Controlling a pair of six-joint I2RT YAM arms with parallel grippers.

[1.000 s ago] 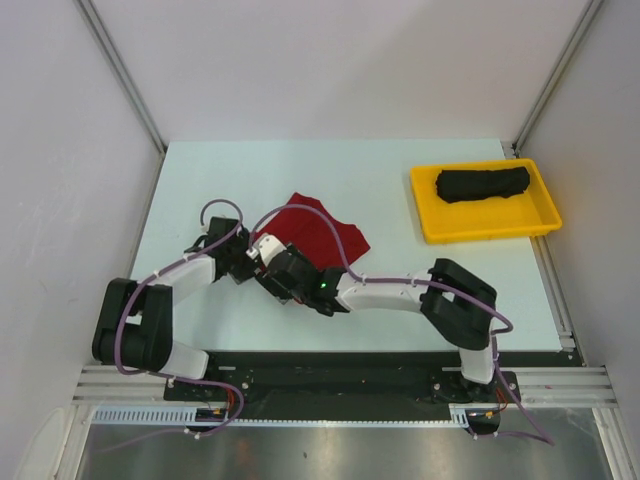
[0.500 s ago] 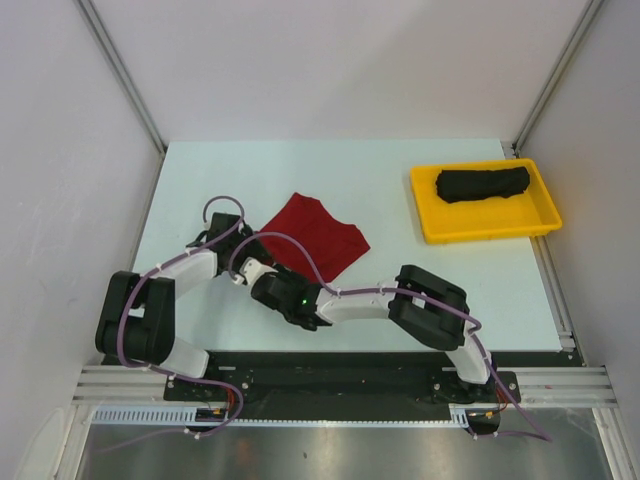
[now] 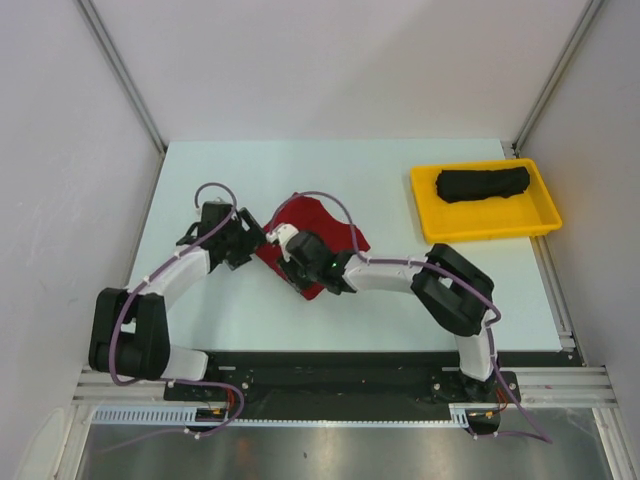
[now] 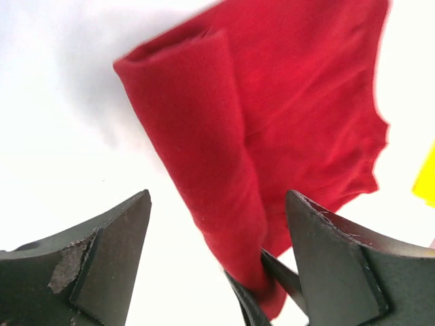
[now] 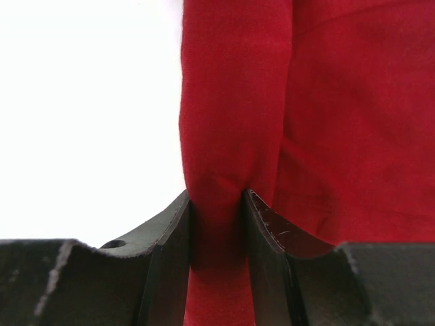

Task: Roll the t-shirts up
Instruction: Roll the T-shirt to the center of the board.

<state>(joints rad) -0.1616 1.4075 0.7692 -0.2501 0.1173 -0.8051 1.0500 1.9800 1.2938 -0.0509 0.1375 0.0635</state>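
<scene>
The red t-shirt (image 3: pixel 318 218) lies left of the table's middle, its left edge folded into a thick ridge (image 4: pixel 204 136). My right gripper (image 3: pixel 285 245) is shut on the near end of that ridge, and red cloth fills the gap between its fingers (image 5: pixel 216 193). My left gripper (image 3: pixel 247 243) stands open just left of the shirt; in the left wrist view the ridge runs between its spread fingers (image 4: pixel 219 197) without touching them. The right gripper's fingertips (image 4: pixel 255 299) show there, pinching the fold. The black t-shirt (image 3: pixel 483 184) lies rolled in the tray.
The yellow tray (image 3: pixel 430 222) sits at the far right of the white table (image 3: pixel 200 310). Both arms reach in from the near edge, and the right one's purple cable arcs over the shirt. Grey walls enclose the table on three sides.
The right gripper came down onto the red shirt's folded left edge and closed on it. The left gripper shifted farther back and opened wider.
</scene>
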